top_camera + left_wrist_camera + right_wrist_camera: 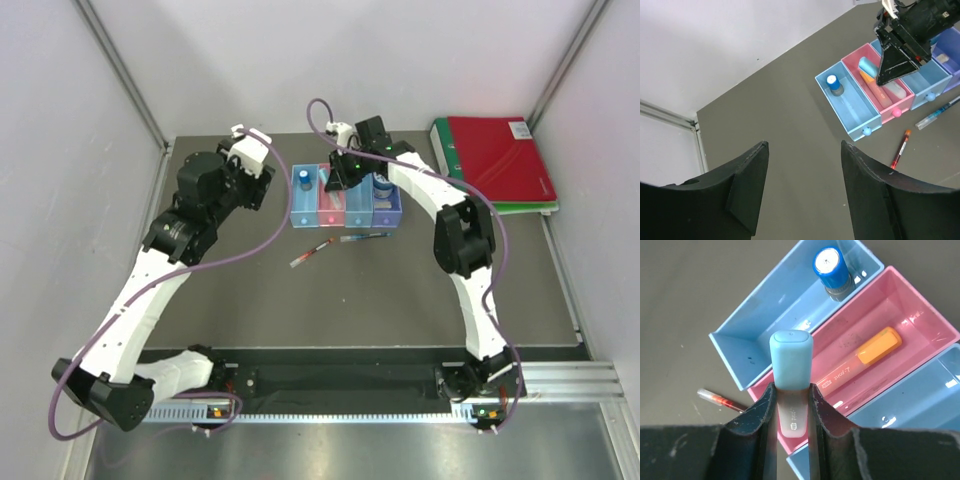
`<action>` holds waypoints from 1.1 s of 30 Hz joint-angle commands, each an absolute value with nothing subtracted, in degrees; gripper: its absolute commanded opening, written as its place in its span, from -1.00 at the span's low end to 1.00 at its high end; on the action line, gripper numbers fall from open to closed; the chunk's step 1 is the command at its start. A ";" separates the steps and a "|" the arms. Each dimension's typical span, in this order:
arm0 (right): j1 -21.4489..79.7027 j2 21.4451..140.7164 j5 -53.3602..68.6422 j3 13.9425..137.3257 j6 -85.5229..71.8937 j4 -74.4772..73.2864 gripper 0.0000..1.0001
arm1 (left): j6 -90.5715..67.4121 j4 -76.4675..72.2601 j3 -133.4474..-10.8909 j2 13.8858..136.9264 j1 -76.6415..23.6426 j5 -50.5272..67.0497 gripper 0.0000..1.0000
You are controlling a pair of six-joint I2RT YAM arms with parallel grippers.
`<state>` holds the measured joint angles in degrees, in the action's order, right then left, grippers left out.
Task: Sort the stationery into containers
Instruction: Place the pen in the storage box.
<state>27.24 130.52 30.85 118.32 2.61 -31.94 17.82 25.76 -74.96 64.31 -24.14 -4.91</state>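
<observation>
Above the pink bin (pixel 912 305) near the table's (pixel 400 300) far edge, my right gripper (pixel 791 400) clamps the light blue marker (pixel 791 357). Released off-centre, it may strike the rim or the orange marker (pixel 865 357) (left gripper (pixel 804 150) spread, empty).

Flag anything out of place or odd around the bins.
Two pens lie loose on the table in front of the row of bins, not yet sorted: a red pen, angled, and a blue pen beside it. Nothing looks spilled or damaged.
</observation>
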 commanded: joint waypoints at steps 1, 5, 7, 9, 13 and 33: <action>27.51 131.92 32.26 120.76 3.34 -29.18 -0.90 | 18.28 23.38 -74.62 62.84 -24.17 -3.69 0.30; 27.34 132.80 31.64 120.50 3.69 -28.56 -0.81 | 18.02 23.38 -74.36 62.49 -24.17 -3.43 0.31; 27.25 132.98 31.38 120.50 3.78 -28.56 -0.74 | 18.02 23.29 -74.18 62.40 -24.08 -3.17 0.31; 27.16 132.80 31.38 120.50 4.22 -28.56 -0.58 | 17.93 23.38 -74.00 62.40 -24.17 -3.08 0.32; 26.81 131.84 30.41 120.24 5.18 -28.92 -0.34 | 17.31 23.12 -73.83 62.40 -24.17 -2.55 0.33; 26.63 113.24 22.42 113.13 23.36 -38.21 -0.01 | 18.37 24.70 -66.72 61.87 -24.17 2.98 0.33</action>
